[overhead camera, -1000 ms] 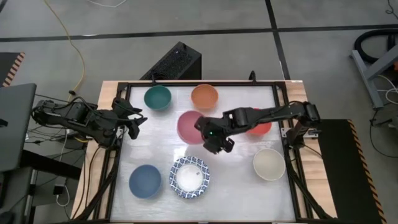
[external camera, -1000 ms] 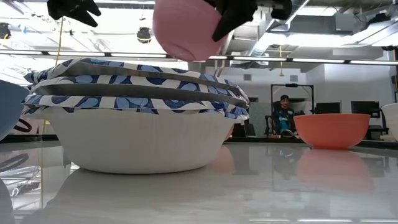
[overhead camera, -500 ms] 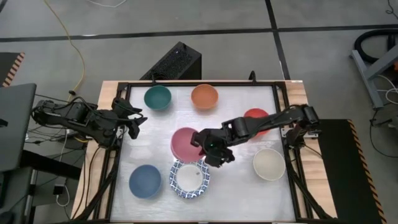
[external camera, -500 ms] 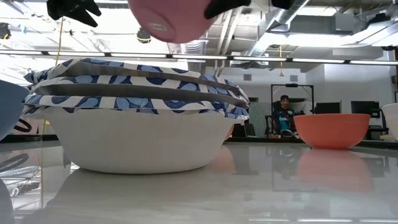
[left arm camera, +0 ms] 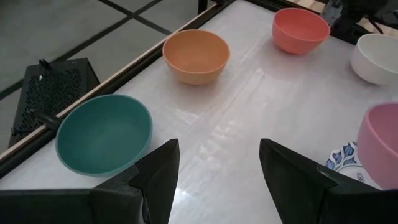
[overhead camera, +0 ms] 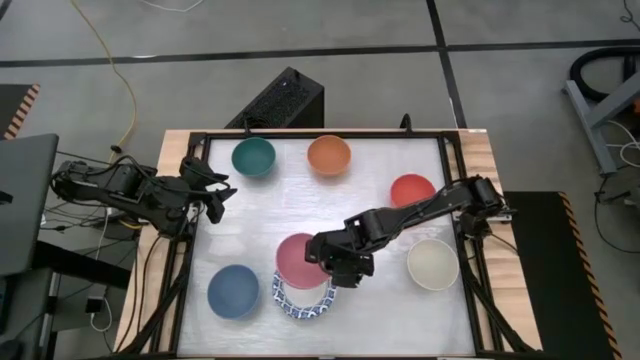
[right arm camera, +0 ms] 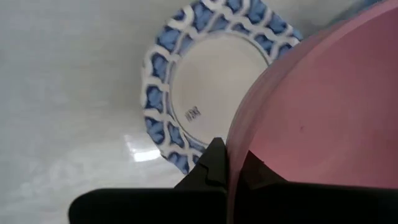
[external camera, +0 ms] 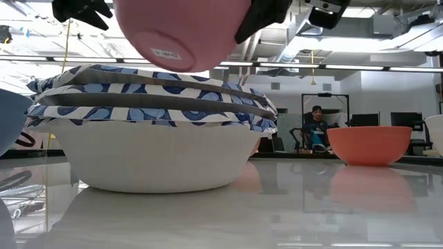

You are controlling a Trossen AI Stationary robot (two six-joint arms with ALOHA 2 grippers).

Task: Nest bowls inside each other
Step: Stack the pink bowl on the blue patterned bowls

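Glossy white table [overhead camera: 380, 290]; a person [external camera: 315, 128] sits in the room behind. Right tool [overhead camera: 345, 262] clamps the pink bowl [overhead camera: 300, 260]; left tool [overhead camera: 215, 195] gapes, holding nothing.

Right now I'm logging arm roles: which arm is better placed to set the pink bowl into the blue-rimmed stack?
The right: its pincer is shut on the pink bowl, held just above the blue-rimmed stack. The left pincer waits open at the table's left edge.
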